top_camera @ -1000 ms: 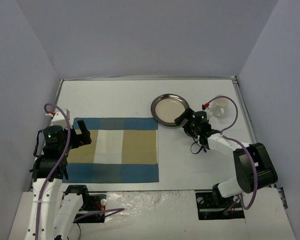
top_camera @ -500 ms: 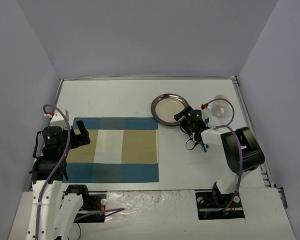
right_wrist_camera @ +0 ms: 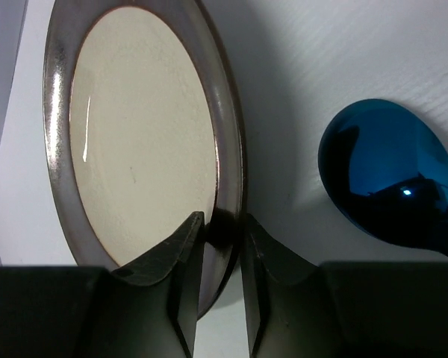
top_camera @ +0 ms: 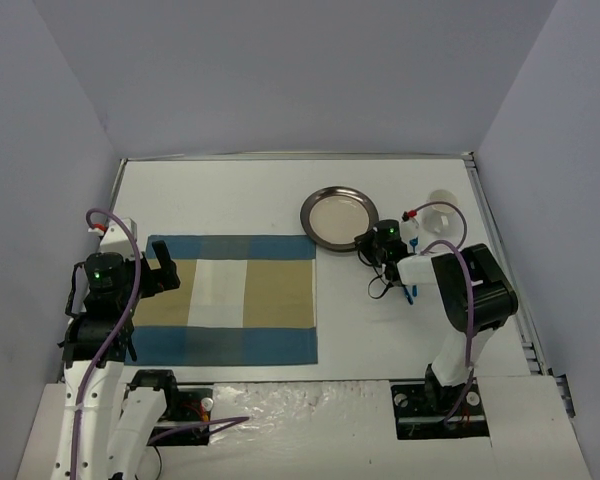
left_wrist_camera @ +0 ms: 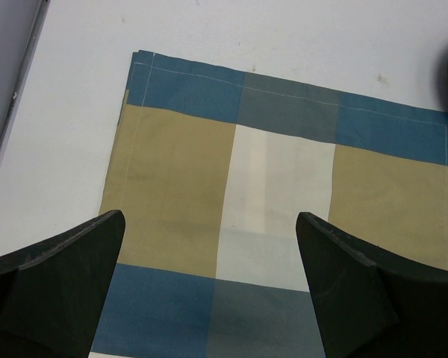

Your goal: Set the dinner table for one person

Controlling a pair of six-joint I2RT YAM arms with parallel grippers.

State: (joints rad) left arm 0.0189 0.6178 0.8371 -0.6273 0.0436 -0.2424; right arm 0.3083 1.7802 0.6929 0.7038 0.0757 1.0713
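Now right gripper (right_wrist_camera: pixel 222 225) pinches the empty plate (right_wrist_camera: pixel 134 134) at its rim; left gripper (left_wrist_camera: pixel 210 218) gapes wide; dinner table (top_camera: pixel 220 195) lies long left-to-right.

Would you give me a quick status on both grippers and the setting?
Left gripper open over placemat. Right gripper pinching plate rim. Dinner table: plate not yet on placemat. Blue spoon close beside plate.

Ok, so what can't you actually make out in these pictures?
Blue spoon: right wrist view, handle cut off by the right edge; top view, mostly under the right arm.
Plate: its near rim sits behind the right gripper; left wrist view catches only a sliver.
White cup: top view, too small to see inside.
Placemat: left wrist view, near corners hidden by the left gripper's fingers.
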